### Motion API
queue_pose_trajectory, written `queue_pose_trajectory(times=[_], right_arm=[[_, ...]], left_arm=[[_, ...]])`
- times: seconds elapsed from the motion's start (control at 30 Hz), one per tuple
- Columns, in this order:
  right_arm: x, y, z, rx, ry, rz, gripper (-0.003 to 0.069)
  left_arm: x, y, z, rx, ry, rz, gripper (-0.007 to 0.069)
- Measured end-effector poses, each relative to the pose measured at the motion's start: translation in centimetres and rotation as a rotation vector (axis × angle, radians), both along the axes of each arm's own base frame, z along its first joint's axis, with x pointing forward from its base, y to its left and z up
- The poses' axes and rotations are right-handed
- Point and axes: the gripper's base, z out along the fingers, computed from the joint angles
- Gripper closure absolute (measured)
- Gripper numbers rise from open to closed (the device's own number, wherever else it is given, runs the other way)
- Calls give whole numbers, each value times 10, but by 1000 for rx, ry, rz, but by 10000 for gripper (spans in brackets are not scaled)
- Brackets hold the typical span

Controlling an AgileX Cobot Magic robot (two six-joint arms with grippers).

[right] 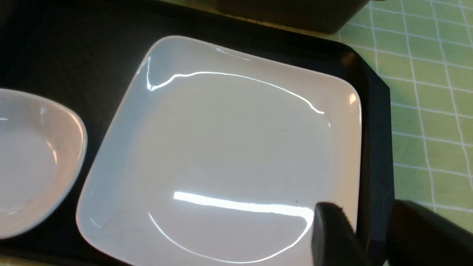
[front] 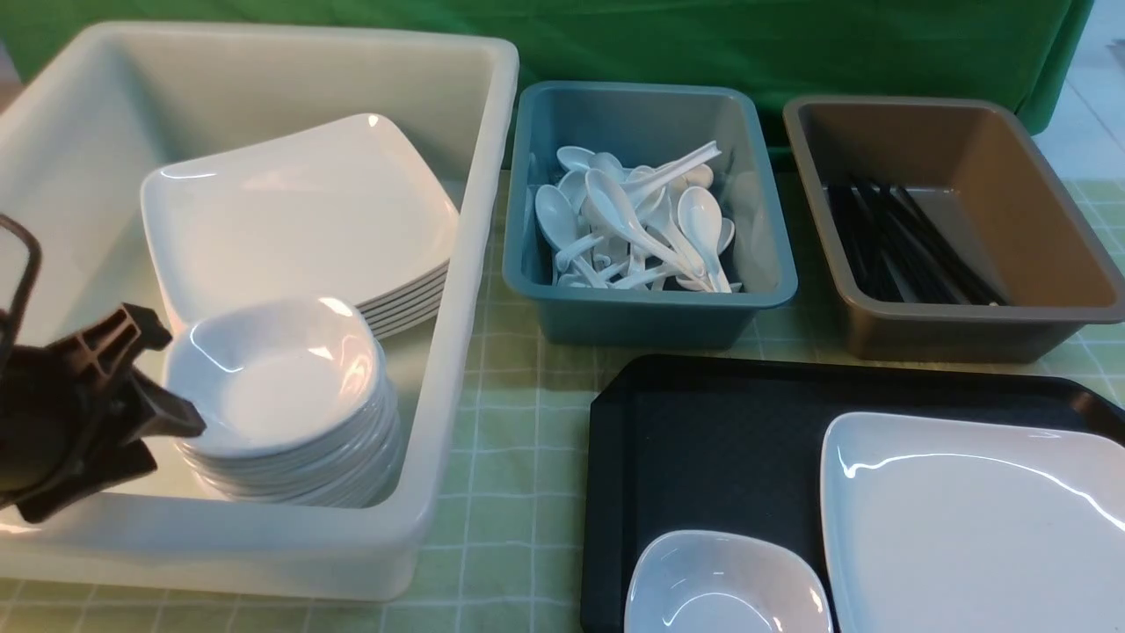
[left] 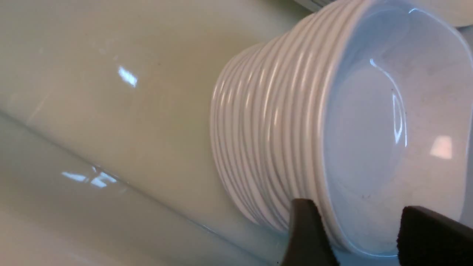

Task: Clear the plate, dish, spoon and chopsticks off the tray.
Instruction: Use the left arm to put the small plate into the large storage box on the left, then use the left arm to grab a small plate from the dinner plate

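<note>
The left gripper (left: 369,238) hangs in the white tub (front: 264,88) with its jaws wide. The rim of the top bowl of the stack (left: 266,129) passes between them, close to one finger and clear of the other, so it grips nothing. Both fingers should be free of that rim before the arm lifts, or the stack may be dragged askew.

Well away from those jaws, the teal tub (front: 650,303) holds spoons (front: 615,211) and the brown tub (front: 976,312) holds chopsticks (front: 914,255). Neither shows on the tray (front: 721,440) (its near edge is cut off, so I cannot be sure).

On the tray, the dish (front: 725,589) lies well to the side of the right jaws and the plate (front: 976,527) lies beneath them. The right gripper (right: 377,236) stands with jaws apart, high above the plate's edge. One finger is over the plate's floor; the other is outside, over the tray's rim.

Picking up the plate looks like a later step; the left gripper's work at the bowls is the one in hand. To do it well, the outer finger must drop into the narrow gap between plate and tray rim, not onto the rim itself. The jaws should then close firmly on the upturned edge, since the glaze looks slippery, and lift level, clear of the dish.
</note>
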Motion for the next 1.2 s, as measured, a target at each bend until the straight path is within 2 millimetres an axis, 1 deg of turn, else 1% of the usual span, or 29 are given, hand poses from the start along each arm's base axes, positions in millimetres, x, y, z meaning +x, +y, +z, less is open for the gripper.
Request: queue_pose_trajectory(times=[0.03,0.07,0.1,0.13,0.17,0.2,0.23,0.3,0.33,0.37,0.4,0.43,0.47,0.5,0.53,0.57,0.7,0.8,0.83,0.87,0.93,0.97,1.0,1.03,1.1,1.17,1.2], right_arm=[[0,0,0,0,0,0,442],[0,0,0,0,0,0,440],[0,0,0,0,0,0,440],[0,0,0,0,0,0,440],[0,0,0,0,0,0,440],[0,0,0,0,0,0,440],[0,0,0,0,0,0,440],[0,0,0,0,0,0,439],[0,0,0,0,0,0,439],[0,0,0,0,0,0,439],[0,0,0,0,0,0,439],[0,0,0,0,0,0,439],[0,0,0,0,-2,0,439],[0,0,0,0,-2,0,439],[0,0,0,0,-2,0,439],[0,0,0,0,-4,0,439],[0,0,0,0,-4,0,439],[0,0,0,1,-5,1,439],[0,0,0,1,-5,1,439],[0,0,0,1,-5,1,439],[0,0,0,2,-5,1,439],[0,0,0,3,-5,1,439],[0,0,0,3,-5,1,439],[0,0,0,3,-5,1,439],[0,0,0,4,-4,1,439],[0,0,0,4,-4,1,439],[0,0,0,4,-4,1,439]], left_arm=[[1,0,3,4,-5,-3,283],[1,1,10,37,-3,-26,246],[3,2,22,66,-12,-45,210],[3,3,31,88,-12,-60,190],[3,4,38,103,-12,-71,180],[2,3,40,104,-7,-76,178],[3,3,53,114,-17,-88,174],[2,1,69,106,-32,-123,188],[0,-6,80,70,-58,-193,253],[0,-8,81,56,-65,-215,264],[-1,-16,87,5,-93,-290,338],[-2,-17,87,-4,-98,-303,352],[-4,-28,92,-70,-131,-404,459],[-7,-38,95,-108,-163,-495,551],[-8,-41,95,-119,-163,-507,560],[-12,-55,98,-159,-183,-603,612],[-22,-88,92,-163,-113,-774,638],[-26,-118,76,-133,9,-911,638],[-26,-137,64,-105,86,-989,637],[-26,-142,61,-96,105,-1008,637],[-23,-163,47,-54,194,-1079,636],[-23,-176,41,-28,240,-1129,636],[-20,-191,32,2,289,-1169,636],[-17,-195,30,7,299,-1174,635],[-4,-221,15,72,344,-1228,629],[11,-242,12,143,324,-1262,610],[15,-248,5,169,339,-1270,599]])
